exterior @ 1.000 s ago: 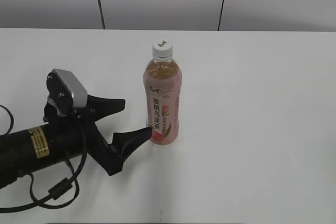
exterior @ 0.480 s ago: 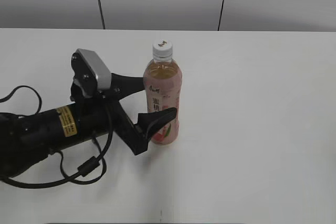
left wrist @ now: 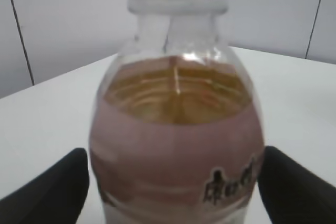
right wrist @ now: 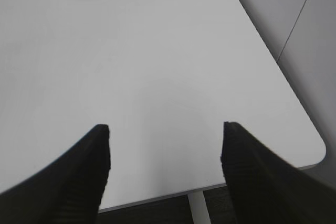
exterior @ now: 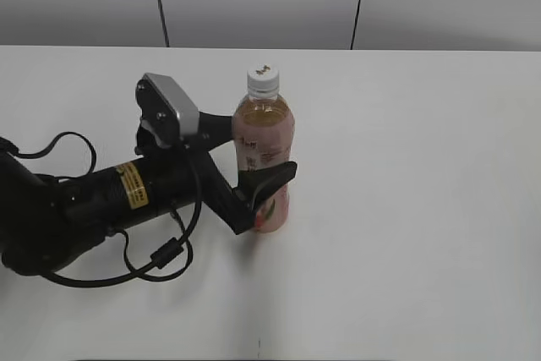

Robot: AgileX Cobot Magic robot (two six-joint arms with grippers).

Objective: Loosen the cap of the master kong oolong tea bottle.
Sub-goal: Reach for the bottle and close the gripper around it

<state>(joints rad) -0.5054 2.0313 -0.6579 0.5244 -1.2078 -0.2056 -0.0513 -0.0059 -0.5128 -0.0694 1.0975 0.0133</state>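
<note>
My exterior camera slants down on the white table (exterior: 423,209); left wrist hugs the slim amber-tea bottle (left wrist: 176,145), also visible outside.

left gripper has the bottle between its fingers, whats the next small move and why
Probably close the left gripper on the bottle. Its fingers flank the label on both sides with gaps showing, the cap is untouched, and the right gripper is open over bare table.

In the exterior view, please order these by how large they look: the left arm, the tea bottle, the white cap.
1. The left arm with its hand looks largest, though it is nearer the camera.
2. The tea bottle.
3. The white cap, clearly smallest.
</note>
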